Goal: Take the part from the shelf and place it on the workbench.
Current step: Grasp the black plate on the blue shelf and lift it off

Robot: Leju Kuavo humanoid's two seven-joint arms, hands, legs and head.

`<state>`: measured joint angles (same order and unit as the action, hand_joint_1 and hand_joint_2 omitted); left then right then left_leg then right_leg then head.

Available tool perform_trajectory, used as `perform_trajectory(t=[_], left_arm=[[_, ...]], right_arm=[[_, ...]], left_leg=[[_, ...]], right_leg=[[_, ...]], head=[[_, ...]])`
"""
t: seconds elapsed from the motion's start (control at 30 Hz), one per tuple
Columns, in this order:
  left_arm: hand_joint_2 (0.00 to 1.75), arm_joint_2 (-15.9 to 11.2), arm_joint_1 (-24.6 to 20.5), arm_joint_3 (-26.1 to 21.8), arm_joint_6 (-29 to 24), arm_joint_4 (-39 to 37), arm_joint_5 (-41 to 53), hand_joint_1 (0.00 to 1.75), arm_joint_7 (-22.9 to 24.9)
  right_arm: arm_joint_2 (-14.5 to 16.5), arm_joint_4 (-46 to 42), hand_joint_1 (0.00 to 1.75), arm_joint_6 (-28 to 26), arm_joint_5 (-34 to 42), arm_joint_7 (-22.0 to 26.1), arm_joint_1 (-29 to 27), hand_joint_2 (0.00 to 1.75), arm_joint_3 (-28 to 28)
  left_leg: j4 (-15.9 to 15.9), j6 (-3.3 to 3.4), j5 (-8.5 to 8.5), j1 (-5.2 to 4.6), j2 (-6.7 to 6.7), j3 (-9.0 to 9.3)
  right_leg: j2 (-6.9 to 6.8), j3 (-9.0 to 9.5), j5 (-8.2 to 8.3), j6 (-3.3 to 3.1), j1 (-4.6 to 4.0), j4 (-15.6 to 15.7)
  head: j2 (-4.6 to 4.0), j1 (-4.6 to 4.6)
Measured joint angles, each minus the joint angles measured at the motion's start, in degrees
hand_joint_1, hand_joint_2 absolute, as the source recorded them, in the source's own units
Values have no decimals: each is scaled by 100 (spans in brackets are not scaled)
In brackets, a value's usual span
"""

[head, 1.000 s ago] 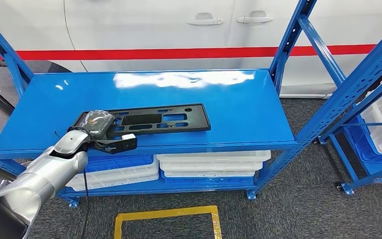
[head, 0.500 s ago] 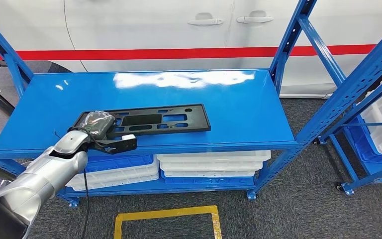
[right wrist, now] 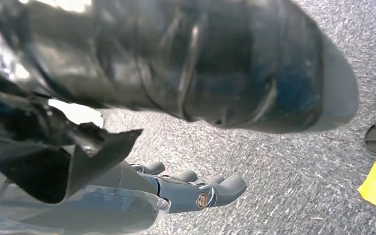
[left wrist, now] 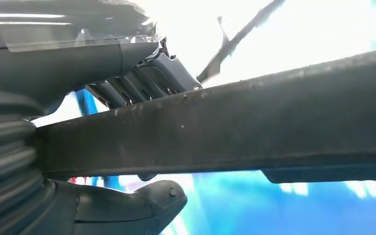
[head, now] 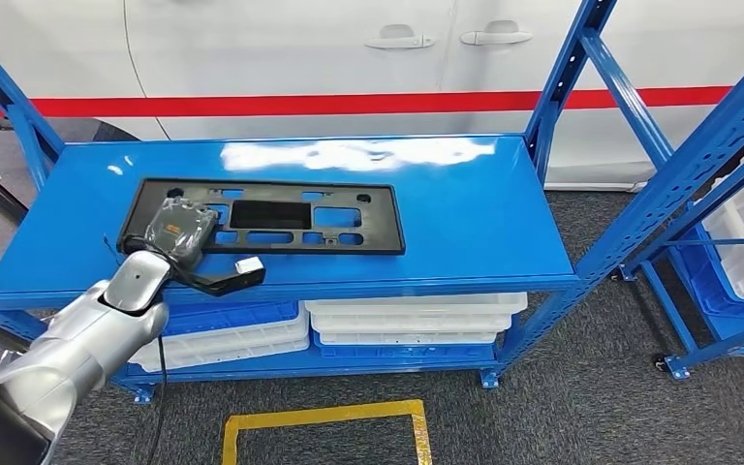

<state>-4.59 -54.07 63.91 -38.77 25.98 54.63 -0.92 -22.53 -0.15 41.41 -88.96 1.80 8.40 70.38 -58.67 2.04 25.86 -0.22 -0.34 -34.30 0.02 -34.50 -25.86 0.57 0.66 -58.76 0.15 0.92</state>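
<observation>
On the blue shelf (head: 465, 208), top level, you've got the part (head: 349, 221), a flat black panel with cut-outs, lying toward the shelf's left end and close to its front edge. Your left hand (head: 182, 229) sits on the part's left end. Left wrist view: dark fingers (left wrist: 169, 73) over the top face of the part's edge (left wrist: 254, 127), thumb (left wrist: 147, 205) underneath, so the fingers are pinching the panel edge between them. The part's near long edge looks a bit raised off the shelf in the head view, but I can't tell for sure whether it's fully lifted.

Right hand (right wrist: 186, 191) hangs down over grey carpet (right wrist: 284, 161), fingers loosely apart and slightly curled, holding nothing.

White trays (head: 412, 320) are stacked on the level below the shelf top; a white car body with a red stripe (head: 349, 101) stands behind the shelf. Yellow tape square (head: 325, 426) on the floor in front of the shelf.

Progress: early. Grasp looks made, pick-up just starting at best. You've got left: lift clear of the shelf, carry, turn to the workbench, set down. Long panel held at one end, so expect the far end to sag or swing.
</observation>
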Motion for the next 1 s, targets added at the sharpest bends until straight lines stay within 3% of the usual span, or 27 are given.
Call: perform_trajectory(t=[0.13, 0.43, 0.77, 1.0], left_arm=[[175, -234, 89, -635, -104, 765, 918, 175, -229], [175, -420, 223, -1303, -112, 1564, 1165, 175, -331], [175, -523, 1064, -2521, -112, 3214, 1504, 175, -1320], [175, -527, 1356, -3021, -112, 3671, 1515, 175, -1459]], right_arm=[[38, 0, 0, -68, 0, 17, -7, 0, 26], [75, 0, 0, -73, 0, 37, -12, 0, 51], [142, 0, 0, -161, 0, 120, -9, 0, 54], [185, 0, 0, -166, 0, 132, -4, 0, 54]], left_leg=[[0, 0, 0, 0, -2, -2], [0, 0, 0, 0, 0, -3], [-5, 4, 6, -14, -1, -9], [-39, 37, 15, -36, -3, -29]], right_leg=[[-2, -2, -1, -1, 0, 0], [0, -4, -1, -1, 0, 0], [1, -9, -1, 1, 13, 4], [-5, -7, 11, 34, 39, 14]], head=[[0, 0], [0, 0], [0, 0], [0, 0]])
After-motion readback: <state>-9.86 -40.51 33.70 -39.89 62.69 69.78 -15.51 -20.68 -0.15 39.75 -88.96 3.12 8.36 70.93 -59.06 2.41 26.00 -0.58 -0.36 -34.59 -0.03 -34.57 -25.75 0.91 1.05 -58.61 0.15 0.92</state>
